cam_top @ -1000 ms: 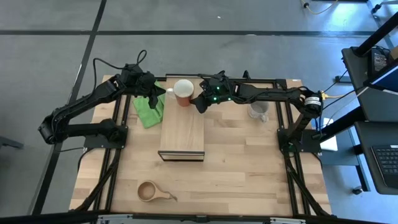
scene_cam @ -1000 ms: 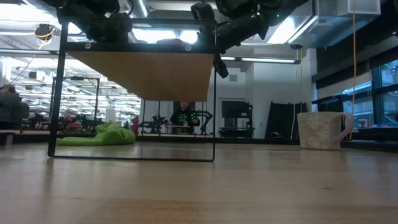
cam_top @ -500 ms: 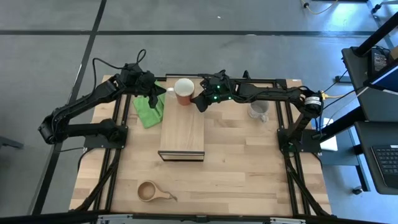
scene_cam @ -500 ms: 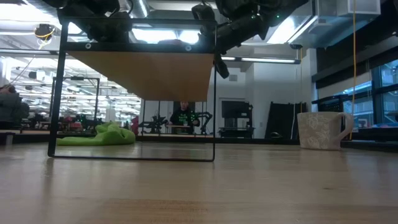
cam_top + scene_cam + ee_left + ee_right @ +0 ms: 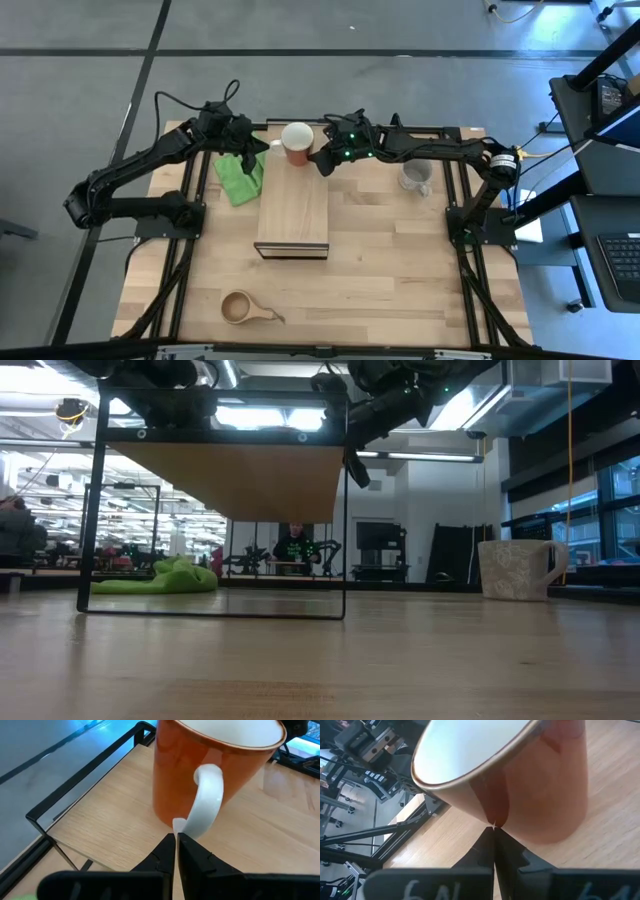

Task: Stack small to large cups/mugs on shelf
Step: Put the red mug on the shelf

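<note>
The red mug (image 5: 297, 144) with a white inside stands upright on the far end of the light-wood shelf (image 5: 293, 215). The shelf rests on a black wire frame (image 5: 345, 560). My left gripper (image 5: 264, 148) is shut at the mug's left side, at its white handle (image 5: 205, 800). My right gripper (image 5: 319, 161) is shut at the mug's right side. The grey mug (image 5: 415, 177) stands on the table right of the shelf. The small wooden cup (image 5: 240, 307) lies near the table's front edge. My left gripper's shut fingertips (image 5: 176, 838) meet the lower root of the mug's white handle (image 5: 179, 825), coming level from the table's left. The mug stands upright on the shelf. My right gripper's shut fingertips (image 5: 493, 831) meet the mug's red outer wall (image 5: 495, 817) below the rim, coming from the table's right.
A crumpled green cloth (image 5: 240, 175) lies on the table left of the shelf, under my left arm. Black frame rails run along both table sides. Bare table lies between the shelf's front edge and the wooden cup.
My right gripper has gone a little toward the table's far edge, along the mug's right side, staying shut. The mug stands on the shelf as before.
</note>
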Available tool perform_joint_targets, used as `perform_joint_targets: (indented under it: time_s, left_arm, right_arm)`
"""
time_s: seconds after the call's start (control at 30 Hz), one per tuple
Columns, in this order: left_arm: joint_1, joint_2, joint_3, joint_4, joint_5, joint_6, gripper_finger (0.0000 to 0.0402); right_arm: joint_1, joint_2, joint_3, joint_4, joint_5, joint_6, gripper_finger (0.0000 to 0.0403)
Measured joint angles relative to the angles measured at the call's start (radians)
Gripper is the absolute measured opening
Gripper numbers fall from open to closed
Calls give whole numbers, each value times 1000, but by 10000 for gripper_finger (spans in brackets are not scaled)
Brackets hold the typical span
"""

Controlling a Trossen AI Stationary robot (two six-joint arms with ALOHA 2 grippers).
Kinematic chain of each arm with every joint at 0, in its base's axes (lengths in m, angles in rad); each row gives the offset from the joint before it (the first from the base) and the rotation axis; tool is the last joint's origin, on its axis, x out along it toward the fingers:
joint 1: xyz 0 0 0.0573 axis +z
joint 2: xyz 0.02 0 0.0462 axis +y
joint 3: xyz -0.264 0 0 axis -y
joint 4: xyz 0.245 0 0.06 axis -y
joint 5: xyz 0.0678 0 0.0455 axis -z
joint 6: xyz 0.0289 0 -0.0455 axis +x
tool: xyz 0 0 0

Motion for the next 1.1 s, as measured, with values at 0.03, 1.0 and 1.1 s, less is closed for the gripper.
perform_joint_targets:
  time_s: [0.03, 1.0, 1.1]
  left_arm:
    - [0, 0, 0, 1, -3, 5, 14]
    - [16, -3, 0, 19, -69, 1, 14]
    - [14, -3, 0, -14, -47, -13, 14]
  right_arm:
    - [0, 0, 0, 0, -1, -3, 4]
    - [0, 0, 0, -54, -49, -40, 4]
    - [1, 0, 0, -61, -49, -39, 4]
